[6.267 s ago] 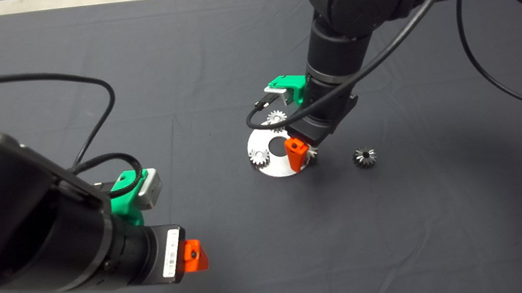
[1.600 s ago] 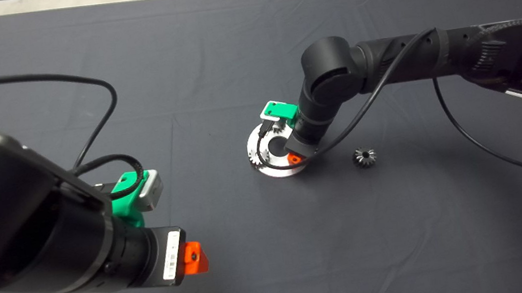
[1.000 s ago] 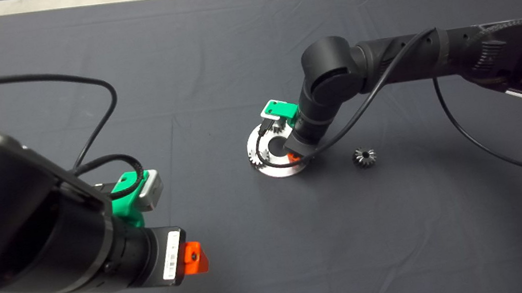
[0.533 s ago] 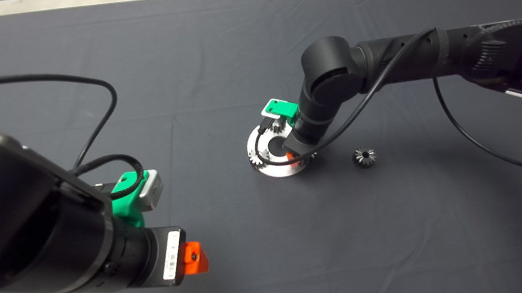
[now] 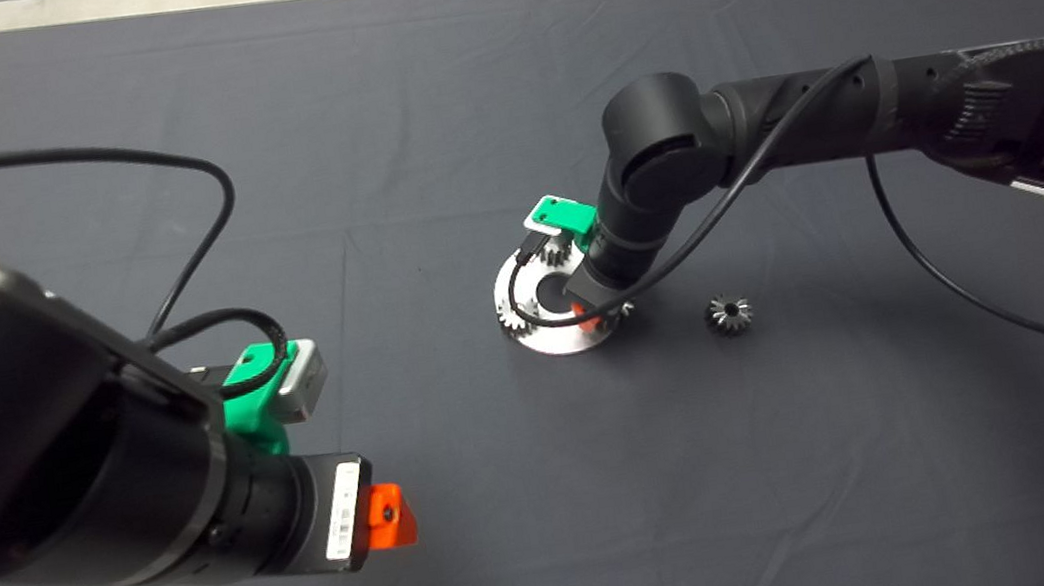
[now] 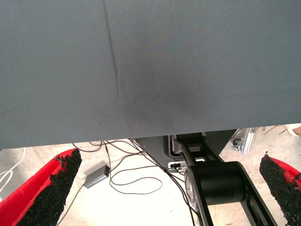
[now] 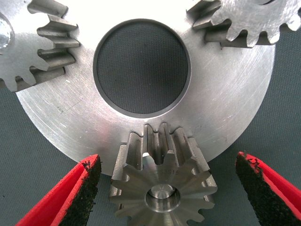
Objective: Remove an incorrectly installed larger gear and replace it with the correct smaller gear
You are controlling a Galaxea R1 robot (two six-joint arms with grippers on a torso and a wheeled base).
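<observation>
Larger gear (image 7: 162, 186) sits on the near rim of a round silver plate (image 7: 235, 108), long flared teeth fanning out, hub and pin end visible at its centre; in the head view only a few of its teeth (image 5: 623, 310) show at the plate's lower right edge, just below the right arm's wrist. Plate (image 5: 548, 338) lies near mid-frame on the dark mat (image 5: 455, 90), with a large round centre hole through which mat shows. Two pale short-toothed gears are mounted on it: one (image 7: 28, 47) at the upper left of the right wrist view, the other (image 7: 254, 19) at the upper right; in the head view they sit at the plate's left edge (image 5: 512, 314) and its top edge (image 5: 559, 252). Right gripper (image 7: 167, 188) is spread wide, one black-padded red finger (image 7: 77, 195) on each side of the larger gear, clear gaps between pads and teeth, no contact seen. Seen from above, the right gripper (image 5: 596, 316) is mostly hidden under its own wrist, a bit of red showing. Smaller gear (image 5: 730, 314), dark grey with a black centre hole, lies loose on the mat to the right of the plate, apart from it. Left gripper (image 6: 160, 190) hangs at the lower left of the head view (image 5: 388, 514), away from the parts; fingers wide apart, holding nothing, mat edge and floor with cables beyond.
</observation>
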